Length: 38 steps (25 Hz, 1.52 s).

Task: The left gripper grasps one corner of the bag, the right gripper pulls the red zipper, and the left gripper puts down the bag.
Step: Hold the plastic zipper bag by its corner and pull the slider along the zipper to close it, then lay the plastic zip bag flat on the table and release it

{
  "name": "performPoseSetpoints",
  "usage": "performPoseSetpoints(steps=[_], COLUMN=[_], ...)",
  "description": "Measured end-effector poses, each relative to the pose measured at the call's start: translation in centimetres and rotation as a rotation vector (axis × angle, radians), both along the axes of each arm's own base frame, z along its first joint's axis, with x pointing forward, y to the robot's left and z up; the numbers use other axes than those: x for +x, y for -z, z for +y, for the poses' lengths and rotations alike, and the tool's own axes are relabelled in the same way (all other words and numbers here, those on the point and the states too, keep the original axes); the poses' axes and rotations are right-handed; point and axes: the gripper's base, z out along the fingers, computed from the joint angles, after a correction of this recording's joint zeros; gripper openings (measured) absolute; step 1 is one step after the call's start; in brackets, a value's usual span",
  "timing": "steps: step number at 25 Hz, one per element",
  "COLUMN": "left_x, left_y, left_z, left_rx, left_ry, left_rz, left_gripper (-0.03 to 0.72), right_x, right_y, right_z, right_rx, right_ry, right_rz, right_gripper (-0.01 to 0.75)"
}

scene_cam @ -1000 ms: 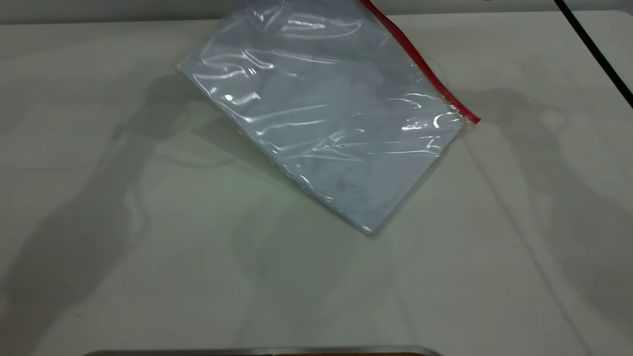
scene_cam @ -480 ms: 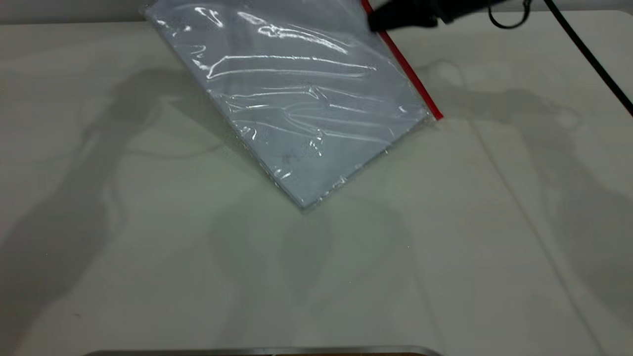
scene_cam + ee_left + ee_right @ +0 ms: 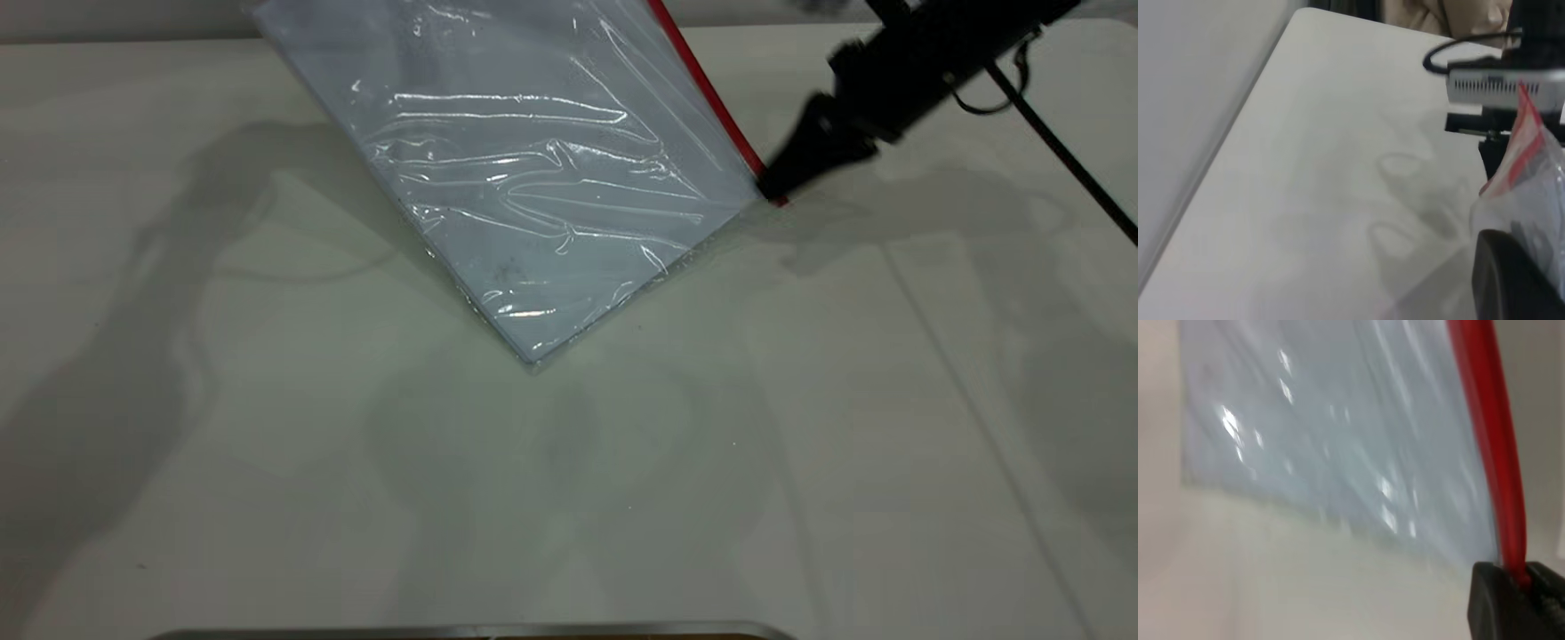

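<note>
The glossy, crinkled bag hangs tilted, its lowest corner touching the pale counter. Down its edge runs the thin red zipper. The right claw, matte black and tapered, is pinched on the zipper's lower end. The left claw, blunt and dark, sits against crumpled plastic; its grip can't be made out.

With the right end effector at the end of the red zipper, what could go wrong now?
1. The right end effector sits at the very end of the red zipper; further pull may drag the whole bag instead.
2. The bag hangs tilted, one lower corner on the table; it may slide or twist.
3. The left end effector holds only a corner, which may slip out.
</note>
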Motion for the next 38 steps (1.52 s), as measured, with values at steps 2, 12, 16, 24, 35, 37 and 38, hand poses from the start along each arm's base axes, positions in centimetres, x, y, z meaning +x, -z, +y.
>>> performPoseSetpoints(steps=[2,12,16,24,35,37,38], left_x=[0.0,0.0,-0.1,-1.1,-1.2,-1.1,-1.1], left_y=[-0.1,-0.4,-0.3,4.8,2.4,-1.3,-3.6], left_z=[0.0,0.3,0.5,-2.2,-2.2,-1.1,-0.3], left_rx=[0.0,0.028,0.123,0.265,0.324,0.31,0.305], left_ry=[0.0,-0.018,-0.037,-0.087,-0.206,-0.276,-0.314], left_rz=[-0.002,0.029,0.067,0.338,0.446,0.44,0.422], left_gripper=[0.053,0.053,0.053,0.081,0.475,0.485,0.487], right_x=[-0.2,0.0,1.4,1.9,-4.7,-6.8,-7.7], right_y=[0.1,-0.6,-4.2,-18.5,-36.0,-39.0,-40.2], right_z=[-0.2,-0.7,-0.9,0.4,-0.2,-0.5,-0.7], right_rx=[-0.005,-0.021,0.016,0.216,0.176,0.141,0.119], right_ry=[0.011,0.043,0.098,0.017,0.14,0.176,0.188], right_rz=[0.034,0.039,-0.06,-0.242,-0.347,-0.386,-0.405], right_gripper=[0.039,0.157,0.347,0.457,0.448,0.427,0.413])
